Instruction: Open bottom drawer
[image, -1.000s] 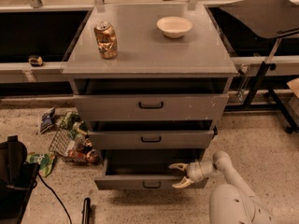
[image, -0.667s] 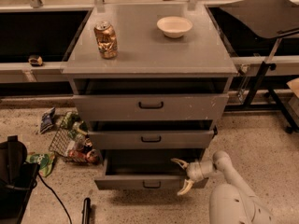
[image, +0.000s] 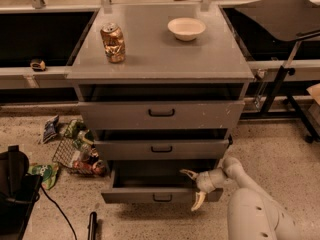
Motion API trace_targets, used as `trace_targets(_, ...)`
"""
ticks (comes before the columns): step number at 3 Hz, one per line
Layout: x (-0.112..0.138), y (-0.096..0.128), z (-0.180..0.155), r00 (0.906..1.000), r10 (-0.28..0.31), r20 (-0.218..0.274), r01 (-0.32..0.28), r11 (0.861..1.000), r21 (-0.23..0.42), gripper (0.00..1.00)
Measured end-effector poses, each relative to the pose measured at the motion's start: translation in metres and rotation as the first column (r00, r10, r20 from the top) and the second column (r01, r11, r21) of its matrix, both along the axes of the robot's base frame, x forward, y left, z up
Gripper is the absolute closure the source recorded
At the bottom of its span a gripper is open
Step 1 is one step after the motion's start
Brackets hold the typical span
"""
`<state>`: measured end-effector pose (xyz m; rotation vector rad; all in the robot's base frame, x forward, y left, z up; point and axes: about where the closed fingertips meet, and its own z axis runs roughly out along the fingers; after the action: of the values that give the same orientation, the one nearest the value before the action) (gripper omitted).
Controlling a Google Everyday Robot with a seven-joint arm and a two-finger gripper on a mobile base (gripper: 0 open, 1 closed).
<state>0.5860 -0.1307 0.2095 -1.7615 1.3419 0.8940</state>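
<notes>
The bottom drawer [image: 145,196] is a grey metal drawer with a small black loop handle [image: 162,198] at its centre. It stands pulled out from the cabinet, and its plain grey inside shows. My gripper [image: 194,190] is at the drawer's right front corner, its cream fingers spread open, one above the front edge and one hanging below it. It holds nothing. My white arm [image: 250,204] comes in from the lower right.
The middle drawer [image: 161,149] and top drawer [image: 161,114] stand slightly pulled out. A can [image: 113,43] and a white bowl [image: 186,28] sit on the cabinet top. A wire basket with litter [image: 75,151] lies on the floor at left, a black object [image: 15,194] at far left.
My gripper has stayed at about the same place and its fingers have spread a little wider at the drawer's right front corner. The drawer has stayed where it was.
</notes>
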Motion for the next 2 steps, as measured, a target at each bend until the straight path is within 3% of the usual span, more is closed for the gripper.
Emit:
trace_targets(1, -0.006, 0.015, 0.001, 0.9993, 0.03, 0.022, -0.028, 0.996, -0.088, 0.0)
trace_targets(2, -0.037, 0.04, -0.01, 0.9962, 0.079, -0.036, -0.083, 0.99, -0.11, 0.0)
